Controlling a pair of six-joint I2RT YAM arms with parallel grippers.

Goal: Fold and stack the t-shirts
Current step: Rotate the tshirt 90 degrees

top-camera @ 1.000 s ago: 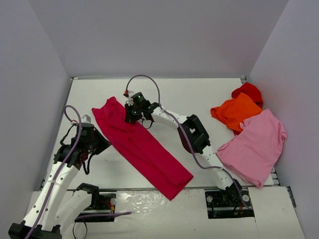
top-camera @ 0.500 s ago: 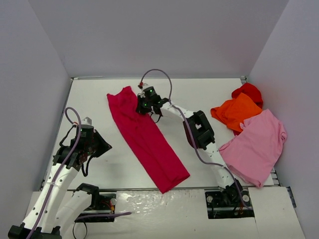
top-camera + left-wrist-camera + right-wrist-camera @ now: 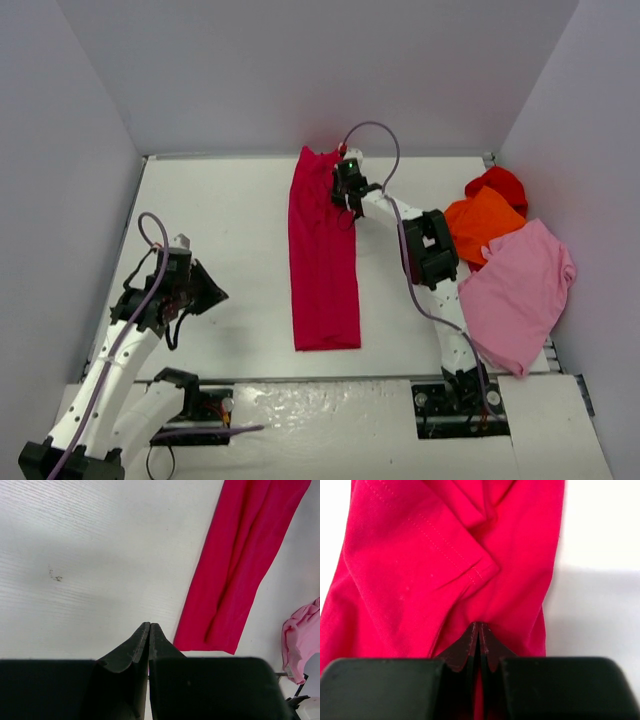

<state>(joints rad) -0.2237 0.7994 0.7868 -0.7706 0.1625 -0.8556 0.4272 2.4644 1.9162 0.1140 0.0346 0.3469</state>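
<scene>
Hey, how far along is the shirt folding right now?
Done: the crimson shirt lies folded lengthwise into a long strip. In hand: the right gripper is pinched on its far end; the left gripper is shut and empty. Remaining: folding that strip shorter, then the pink shirt, orange shirt and red shirt, heaped unfolded at the right.

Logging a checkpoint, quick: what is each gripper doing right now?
Left gripper: closed, holding nothing.
Right gripper: closed on the crimson t-shirt, at its far end.
</scene>
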